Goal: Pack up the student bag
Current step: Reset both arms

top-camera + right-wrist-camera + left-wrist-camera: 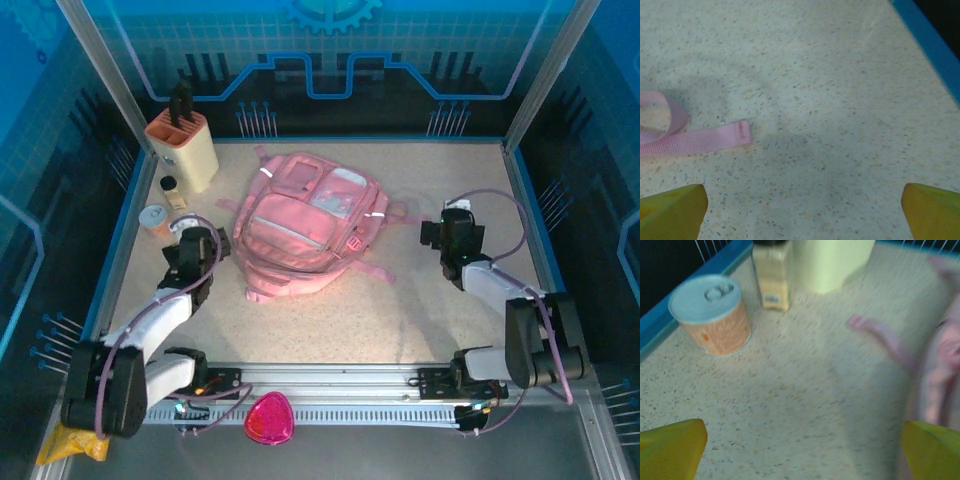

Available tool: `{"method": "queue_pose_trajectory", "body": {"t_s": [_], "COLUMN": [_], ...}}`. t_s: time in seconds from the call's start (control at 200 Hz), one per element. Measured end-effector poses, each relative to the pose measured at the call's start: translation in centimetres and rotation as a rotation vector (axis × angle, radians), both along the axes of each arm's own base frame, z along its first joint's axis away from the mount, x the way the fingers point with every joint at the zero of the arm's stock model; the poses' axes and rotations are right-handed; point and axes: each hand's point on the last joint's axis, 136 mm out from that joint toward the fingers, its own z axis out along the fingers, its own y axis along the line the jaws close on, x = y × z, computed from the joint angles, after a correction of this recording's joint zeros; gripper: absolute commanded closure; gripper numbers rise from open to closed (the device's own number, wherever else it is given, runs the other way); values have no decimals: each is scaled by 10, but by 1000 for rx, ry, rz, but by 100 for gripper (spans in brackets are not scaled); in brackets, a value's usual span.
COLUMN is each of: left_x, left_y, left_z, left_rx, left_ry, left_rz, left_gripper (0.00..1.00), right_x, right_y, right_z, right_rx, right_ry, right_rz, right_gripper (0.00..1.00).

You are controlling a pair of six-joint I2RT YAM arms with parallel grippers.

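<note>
Both pairs of jaws stand spread wide and hold nothing: the left jaws hang over bare worktop (400,320) just left of the student bag (300,225), the right jaws over bare worktop to its right. The bag lies flat near the middle, a little toward the far side, between your two arms. From above you cannot tell whether any pocket is unzipped.

Watch the loose webbing. A pink strap end (705,140) trails on the worktop just ahead of the right jaws, and another strap (880,335) reaches out toward the left jaws. Either could catch on a finger and drag the whole bag if you sweep in low. The fabric is soft, so a one-sided pinch would likely bunch it or slide it instead of opening it.

On the far left, a pull-tab can (710,315) sits close to your left arm (150,320), with a small dark-capped jar (772,275) just behind it and a cream block with dark handles (183,150) beyond. A careless swing of the elbow could topple the can. The magenta pouch (269,418) rests on the near rail between the arm bases, an awkward reach for either arm.
</note>
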Motion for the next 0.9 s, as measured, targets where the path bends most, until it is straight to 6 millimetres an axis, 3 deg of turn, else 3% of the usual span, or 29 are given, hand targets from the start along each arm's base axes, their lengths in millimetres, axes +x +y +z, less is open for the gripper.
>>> {"method": "queue_pose_trajectory", "body": {"t_s": [0.135,0.325,0.515,0.675,0.835,0.901], "left_x": [17,39,51,60,65,65], "left_y": [-7,-27,-46,-58,-62,-61], "left_z": [-29,-14,-3,-3,-26,-26], "left_rx": [41,51,26,0,-17,-19], "left_ry": [31,-55,-110,-152,-139,-143], "left_rz": [-117,-258,-363,-428,-446,-445], "left_gripper": [1,1,1,1,1,1], "right_x": [7,0,17,20,20,20], "right_y": [15,40,43,46,47,47], "right_z": [-11,-48,-22,-17,-16,-16], "right_rx": [49,75,88,74,70,70], "right_ry": [-81,-87,-179,-200,-204,-204], "right_rz": [135,309,343,354,357,358], "right_gripper": [0,0,0,0,0,0]}}
